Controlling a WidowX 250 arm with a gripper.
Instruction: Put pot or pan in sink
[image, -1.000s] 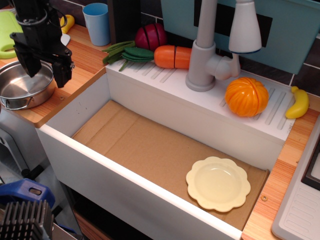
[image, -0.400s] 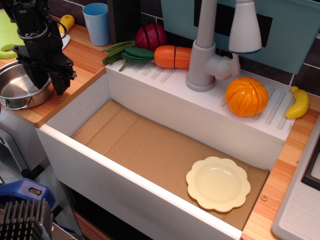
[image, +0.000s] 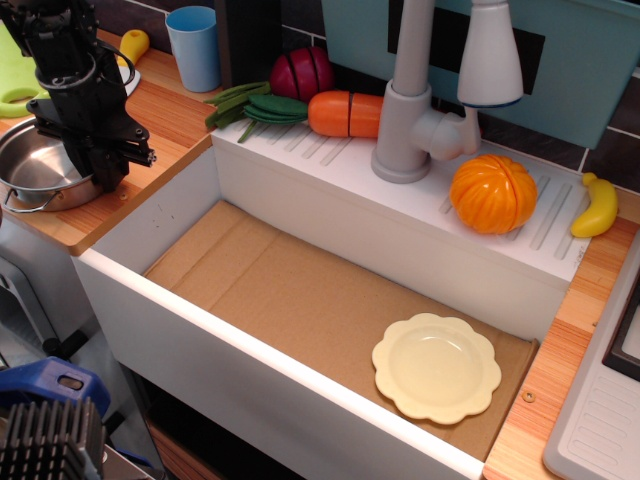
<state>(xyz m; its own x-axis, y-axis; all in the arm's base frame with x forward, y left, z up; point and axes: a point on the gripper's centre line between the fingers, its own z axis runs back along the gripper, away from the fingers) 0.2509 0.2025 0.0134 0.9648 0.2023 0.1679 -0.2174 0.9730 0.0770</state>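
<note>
The small shiny steel pot sits on the wooden counter at the far left, just outside the sink's left wall. Its wire loop handle faces the front. My black gripper is lowered over the pot's right rim, with its fingers drawn close together across that rim. The sink is a large white basin with a brown cardboard floor; it lies to the right of the pot. Its grey faucet stands on the grooved back ledge.
A pale yellow scalloped plate lies at the sink's front right. An orange pumpkin, a banana, a carrot, green beans and a red onion sit along the ledge. A blue cup stands behind.
My gripper has come down onto the pot's right rim and its fingers have narrowed from wide open. The pot has shifted slightly to the left.
</note>
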